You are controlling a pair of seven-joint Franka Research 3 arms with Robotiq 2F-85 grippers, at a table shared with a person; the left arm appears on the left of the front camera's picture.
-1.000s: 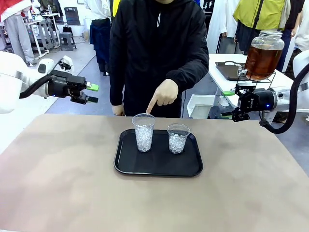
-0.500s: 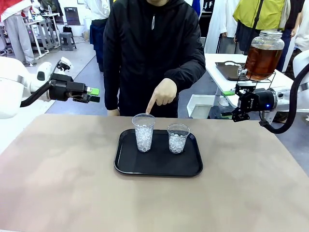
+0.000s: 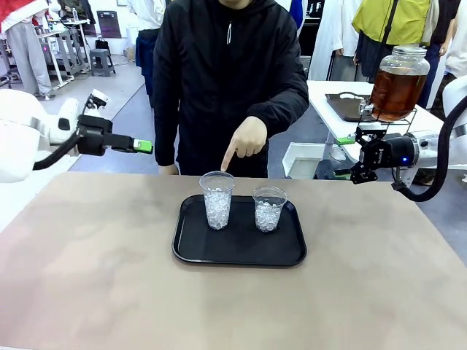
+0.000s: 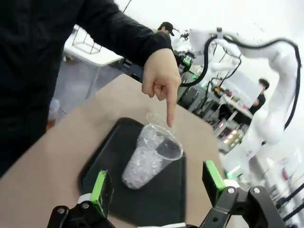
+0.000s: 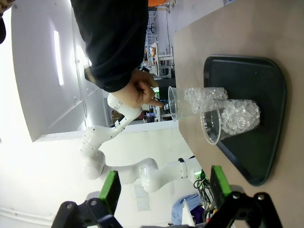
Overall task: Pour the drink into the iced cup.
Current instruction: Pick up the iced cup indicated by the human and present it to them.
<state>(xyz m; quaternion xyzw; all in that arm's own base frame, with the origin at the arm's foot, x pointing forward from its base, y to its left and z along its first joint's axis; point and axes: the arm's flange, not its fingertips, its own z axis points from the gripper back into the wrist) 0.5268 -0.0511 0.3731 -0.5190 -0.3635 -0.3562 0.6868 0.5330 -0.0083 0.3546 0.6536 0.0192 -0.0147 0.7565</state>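
Observation:
Two clear cups of ice stand on a black tray (image 3: 239,254): a taller cup (image 3: 217,199) on the left and a shorter cup (image 3: 269,208) on the right. A person's hand (image 3: 246,141) points a finger down at the taller cup's far rim. The drink (image 3: 398,91), amber in a glass dispenser jar, stands on a side table at the far right. My left gripper (image 3: 140,146) hovers open, off the table's far left corner. Its wrist view looks at the taller cup (image 4: 148,160) and the pointing hand (image 4: 161,78). My right gripper (image 3: 344,156) hangs open below the jar.
The brown table (image 3: 87,277) has free room on both sides of the tray. The person in a black jacket (image 3: 230,80) stands at the far edge behind the tray. A white side table (image 3: 343,120) holds the jar stand and a dark tray.
My left gripper has rolled, so its fingers now show edge-on. The person has shifted a little. The right arm and the cups are unchanged.

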